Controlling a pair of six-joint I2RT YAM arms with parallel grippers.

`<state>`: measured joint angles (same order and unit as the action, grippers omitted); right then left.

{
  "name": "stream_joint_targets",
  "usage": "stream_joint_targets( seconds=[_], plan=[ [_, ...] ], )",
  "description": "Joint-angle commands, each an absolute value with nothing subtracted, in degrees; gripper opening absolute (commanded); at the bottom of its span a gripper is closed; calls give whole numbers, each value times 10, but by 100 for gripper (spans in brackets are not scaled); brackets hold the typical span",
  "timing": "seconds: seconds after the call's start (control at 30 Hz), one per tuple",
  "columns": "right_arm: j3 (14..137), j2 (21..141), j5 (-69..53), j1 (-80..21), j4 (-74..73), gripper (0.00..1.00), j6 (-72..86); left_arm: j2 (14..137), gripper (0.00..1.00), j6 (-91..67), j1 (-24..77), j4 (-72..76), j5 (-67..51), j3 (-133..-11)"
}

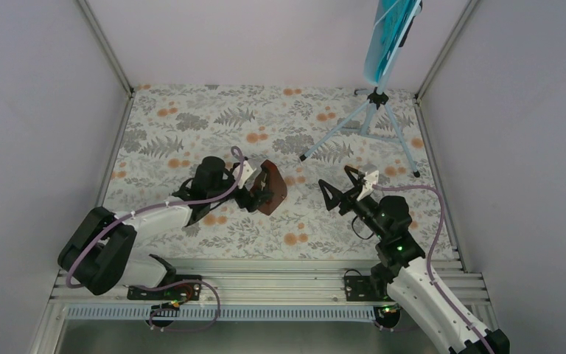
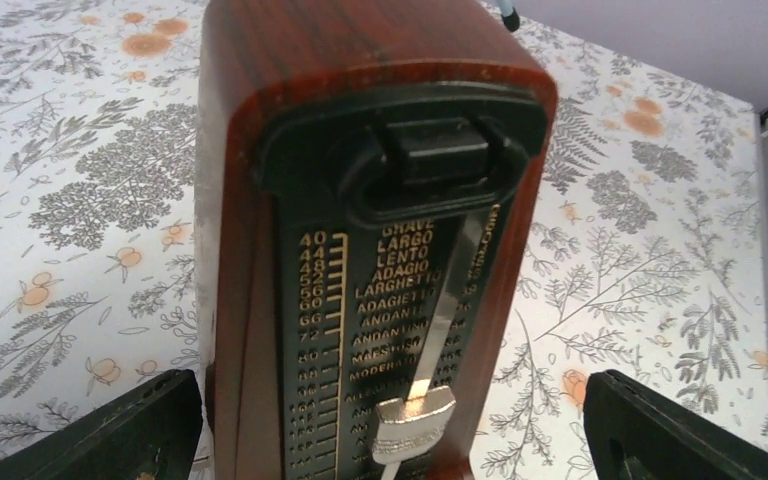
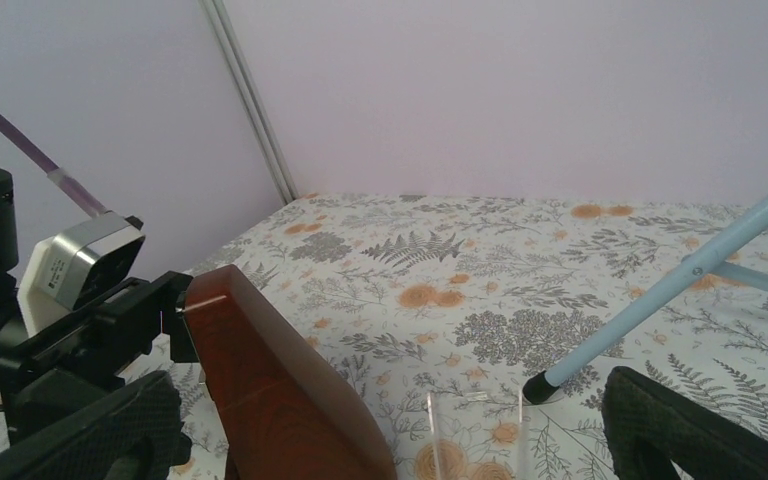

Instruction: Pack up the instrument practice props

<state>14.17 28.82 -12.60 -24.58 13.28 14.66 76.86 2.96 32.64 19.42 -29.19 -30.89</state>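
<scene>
The reddish-brown metronome point(image 1: 271, 193) stands mid-table, its dark tempo scale and silver pendulum weight filling the left wrist view point(image 2: 360, 150). My left gripper point(image 1: 256, 192) is open around it; the left finger point(image 2: 110, 430) sits close to its side and the right finger point(image 2: 680, 430) stands well clear. In the right wrist view the metronome point(image 3: 280, 400) leans at the lower left. My right gripper point(image 1: 341, 186) is open and empty, pointing at it from the right. The pale blue music stand point(image 1: 339, 136) stands on its tripod at the back right, with the teal sheet point(image 1: 387, 29) on its desk.
One tripod leg point(image 3: 680, 285) reaches down to a black foot just ahead of my right gripper point(image 3: 392, 390). A see-through piece point(image 3: 475, 430) shows at the bottom of the right wrist view. White walls enclose the table on three sides.
</scene>
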Motion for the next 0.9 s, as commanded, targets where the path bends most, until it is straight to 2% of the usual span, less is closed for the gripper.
stream_joint_targets(
  seconds=[0.0,0.27,0.5,0.67,0.87],
  plan=[
    [134,284,-135,-240,142,100,151,774,94,69,334,200,-244,-324],
    [129,293,-142,-240,149,99,153,751,89,81,334,196,-242,-324],
    [128,303,-147,-240,153,100,154,752,76,85,334,199,-255,-323],
    [126,306,-148,-240,156,100,155,758,61,84,334,206,-259,-323],
    [124,317,-151,-240,162,100,156,764,53,88,334,203,-260,-325]
  ],
)
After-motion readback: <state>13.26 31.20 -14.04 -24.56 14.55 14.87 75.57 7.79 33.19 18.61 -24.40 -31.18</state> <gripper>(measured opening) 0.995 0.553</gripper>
